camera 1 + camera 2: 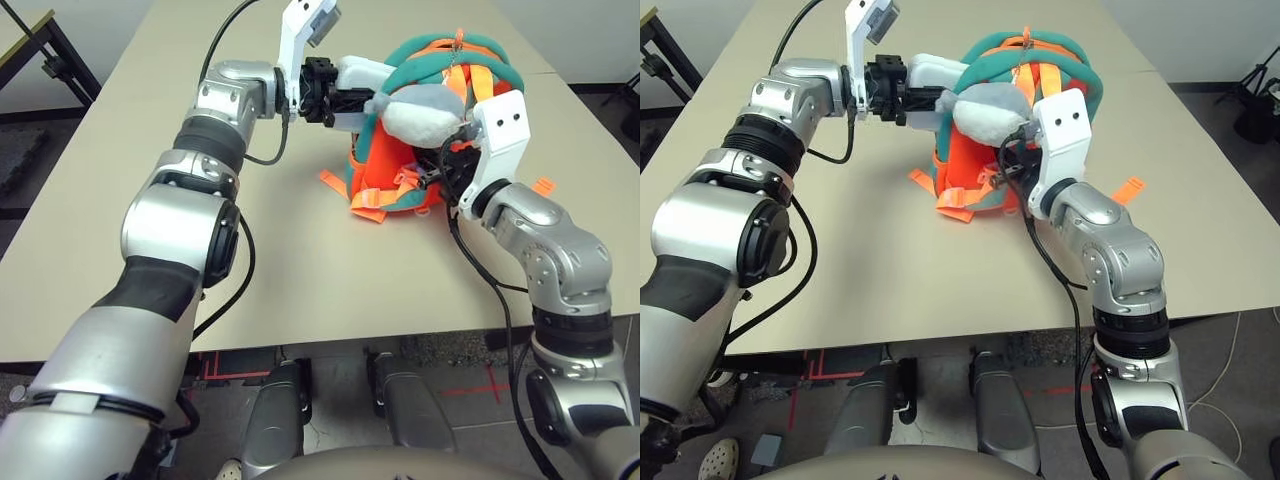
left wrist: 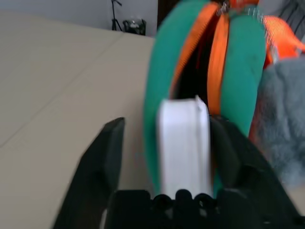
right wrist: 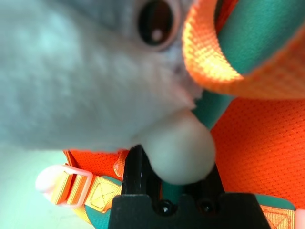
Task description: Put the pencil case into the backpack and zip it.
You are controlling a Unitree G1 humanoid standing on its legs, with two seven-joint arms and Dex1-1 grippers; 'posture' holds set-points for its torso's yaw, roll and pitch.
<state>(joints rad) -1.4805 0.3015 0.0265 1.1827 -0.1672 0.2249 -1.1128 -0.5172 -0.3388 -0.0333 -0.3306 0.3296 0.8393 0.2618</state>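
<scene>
I am bracing backpack, lying near far edge of worktop, with right hand clenched on teal trim so mouth is staying put. Left hand is spread; pencil case sitting between fingers, leading end entering zip opening. Case long axis lying level, pointing toward right edge.

Even, bright overhead light falls on the beige table, leaving only soft, short shadows under the backpack and the arms. The silver forearms carry mild highlights, with no harsh glare. Both head views are sharp. The left wrist view is blurred throughout; in the right wrist view the grey plush toy is soft and out of focus.
</scene>
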